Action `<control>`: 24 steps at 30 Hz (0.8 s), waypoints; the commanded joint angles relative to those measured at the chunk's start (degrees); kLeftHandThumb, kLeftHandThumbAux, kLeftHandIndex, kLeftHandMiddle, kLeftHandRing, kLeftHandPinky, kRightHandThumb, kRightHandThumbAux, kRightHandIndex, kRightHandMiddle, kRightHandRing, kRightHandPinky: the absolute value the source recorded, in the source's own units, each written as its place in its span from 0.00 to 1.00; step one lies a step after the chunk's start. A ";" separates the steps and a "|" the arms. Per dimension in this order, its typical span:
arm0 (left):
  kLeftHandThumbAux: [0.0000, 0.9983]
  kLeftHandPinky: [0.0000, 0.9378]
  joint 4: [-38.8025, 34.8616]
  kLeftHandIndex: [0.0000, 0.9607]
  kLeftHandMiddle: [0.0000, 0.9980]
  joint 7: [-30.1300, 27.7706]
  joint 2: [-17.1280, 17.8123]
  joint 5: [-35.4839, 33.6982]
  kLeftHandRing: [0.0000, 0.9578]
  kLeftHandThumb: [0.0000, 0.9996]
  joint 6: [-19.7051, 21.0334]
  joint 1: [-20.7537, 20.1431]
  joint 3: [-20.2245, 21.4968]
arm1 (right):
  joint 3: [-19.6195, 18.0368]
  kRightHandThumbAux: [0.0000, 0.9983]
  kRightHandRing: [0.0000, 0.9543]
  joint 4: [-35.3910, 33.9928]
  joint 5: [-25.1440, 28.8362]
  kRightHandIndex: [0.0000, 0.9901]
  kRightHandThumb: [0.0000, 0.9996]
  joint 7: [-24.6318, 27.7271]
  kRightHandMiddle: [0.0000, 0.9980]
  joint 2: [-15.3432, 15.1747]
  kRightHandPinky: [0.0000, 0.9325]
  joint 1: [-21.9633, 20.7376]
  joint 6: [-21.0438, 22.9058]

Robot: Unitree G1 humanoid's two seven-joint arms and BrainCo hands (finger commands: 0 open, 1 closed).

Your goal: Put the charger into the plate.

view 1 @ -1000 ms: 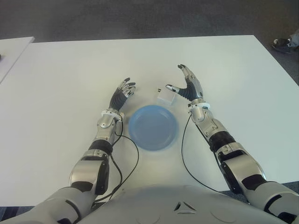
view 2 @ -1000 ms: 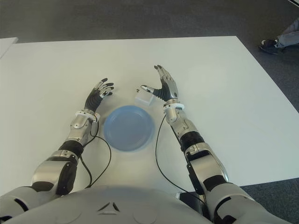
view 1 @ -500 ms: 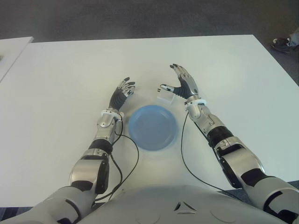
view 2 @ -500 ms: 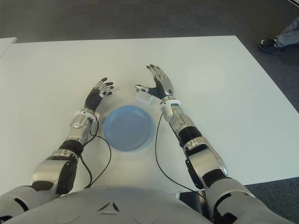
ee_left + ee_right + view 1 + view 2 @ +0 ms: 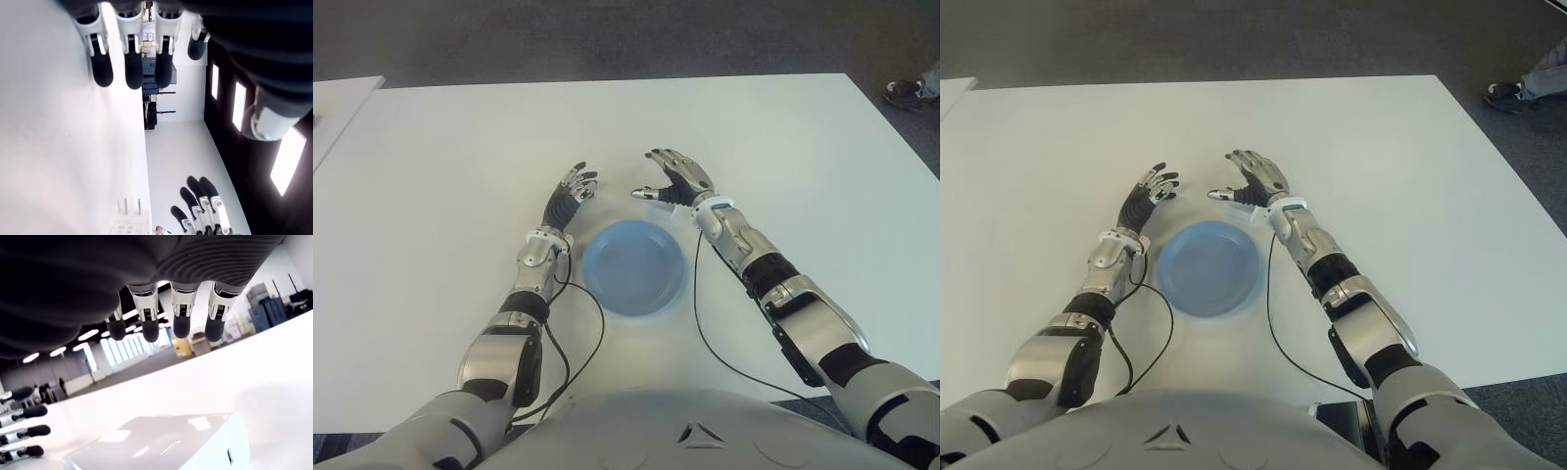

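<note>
A white charger (image 5: 161, 440) lies on the white table (image 5: 783, 147) just beyond the far rim of the blue plate (image 5: 634, 266). My right hand (image 5: 656, 179) hovers palm-down over it, fingers spread, holding nothing; in the eye views the hand hides most of the charger. The right wrist view shows the fingertips (image 5: 149, 330) above the charger with a gap between them. My left hand (image 5: 573, 191) shows open to the left of the plate's far rim; its wrist view catches the charger (image 5: 129, 224), prongs up, farther off.
Black cables (image 5: 587, 343) trail from both wrists back toward my body beside the plate. A second white table (image 5: 337, 108) shows at the far left. A person's shoe (image 5: 906, 93) stands on the dark floor past the table's far right corner.
My right hand has swung left and turned a little, now covering the charger. The charger, the plate and my left hand have not moved.
</note>
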 commanded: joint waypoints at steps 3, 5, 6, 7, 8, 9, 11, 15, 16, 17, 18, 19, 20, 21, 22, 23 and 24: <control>0.51 0.25 -1.01 0.09 0.21 0.56 0.35 0.38 0.23 0.00 3.90 2.15 -0.31 | 1.01 0.21 0.00 -2.55 -1.01 0.00 0.33 3.83 0.00 -0.22 0.03 -0.80 3.59; 0.51 0.25 -2.09 0.09 0.21 0.76 0.46 0.40 0.23 0.00 4.65 2.30 -0.29 | 1.18 0.21 0.00 -3.44 -1.06 0.00 0.33 4.94 0.00 -0.06 0.03 -0.73 4.57; 0.51 0.25 -2.60 0.09 0.21 0.86 0.51 0.44 0.23 0.00 4.98 2.48 -0.30 | 1.29 0.21 0.00 -3.87 -1.09 0.00 0.33 5.39 0.00 0.05 0.03 -0.55 5.06; 0.51 0.24 -3.02 0.09 0.21 0.92 0.54 0.47 0.23 0.00 5.24 2.64 -0.32 | 1.37 0.21 0.00 -4.22 -1.10 0.00 0.33 5.70 0.00 0.10 0.03 -0.39 5.43; 0.51 0.24 -3.33 0.09 0.21 0.94 0.54 0.49 0.23 0.00 5.46 2.78 -0.33 | 1.43 0.21 0.00 -4.49 -1.10 0.00 0.33 5.88 0.00 0.12 0.03 -0.26 5.69; 0.51 0.24 -3.72 0.09 0.21 0.97 0.55 0.51 0.22 0.00 5.73 2.94 -0.34 | 1.49 0.21 0.00 -4.75 -1.08 0.00 0.33 6.08 0.00 0.17 0.03 -0.12 5.99; 0.51 0.23 -4.68 0.09 0.20 0.99 0.58 0.52 0.22 0.00 6.38 3.27 -0.36 | 1.60 0.21 0.00 -5.15 -0.98 0.00 0.33 6.50 0.00 0.30 0.03 0.14 6.59; 0.50 0.23 -5.75 0.09 0.20 1.06 0.58 0.49 0.21 0.00 7.53 3.57 -0.33 | 1.90 0.21 0.00 -4.34 -0.68 0.00 0.33 6.73 0.00 0.74 0.03 0.31 7.14; 0.50 0.23 -6.18 0.09 0.20 0.99 0.57 0.37 0.21 0.00 7.90 3.66 -0.28 | 1.97 0.21 0.00 -3.94 -0.53 0.00 0.33 6.95 0.00 0.79 0.03 0.26 7.13; 0.50 0.23 -6.59 0.09 0.19 0.91 0.58 0.28 0.21 0.00 8.21 3.76 -0.23 | 2.03 0.21 0.00 -3.76 -0.41 0.00 0.33 7.15 0.00 0.82 0.03 0.21 7.17; 0.50 0.22 -6.95 0.09 0.19 0.82 0.55 0.08 0.21 0.00 8.52 3.81 -0.12 | 2.14 0.20 0.00 -3.36 -0.27 0.00 0.33 7.57 0.00 0.85 0.03 0.09 7.17; 0.50 0.22 -7.23 0.09 0.19 0.76 0.53 -0.05 0.21 0.00 8.76 3.86 -0.04 | 2.22 0.20 0.00 -3.08 -0.17 0.00 0.32 7.85 0.00 0.87 0.04 -0.01 7.17; 0.50 0.22 -7.50 0.09 0.19 0.70 0.52 -0.19 0.21 0.00 9.04 3.96 0.06 | 2.31 0.20 0.00 -2.86 -0.12 0.00 0.32 8.08 0.00 0.94 0.04 0.00 7.19; 0.50 0.22 -7.73 0.09 0.19 0.66 0.52 -0.29 0.20 0.00 9.27 4.05 0.12 | 2.37 0.20 0.00 -2.70 -0.10 0.00 0.32 8.22 0.00 0.99 0.04 0.01 7.18; 0.50 0.22 -8.01 0.09 0.19 0.61 0.55 -0.35 0.20 0.00 9.51 4.15 0.15 | 2.39 0.20 0.00 -2.67 -0.09 0.00 0.32 8.31 0.00 1.05 0.04 0.00 7.23; 0.50 0.22 -8.24 0.09 0.19 0.58 0.58 -0.41 0.20 0.00 9.70 4.23 0.16 | 2.40 0.20 0.00 -2.65 -0.09 0.00 0.32 8.37 0.00 1.09 0.04 -0.02 7.25; 0.50 0.22 -8.51 0.09 0.19 0.55 0.62 -0.52 0.20 0.00 10.01 4.28 0.19 | 2.38 0.20 0.00 -2.63 -0.03 0.00 0.32 8.42 0.00 1.16 0.04 0.03 7.29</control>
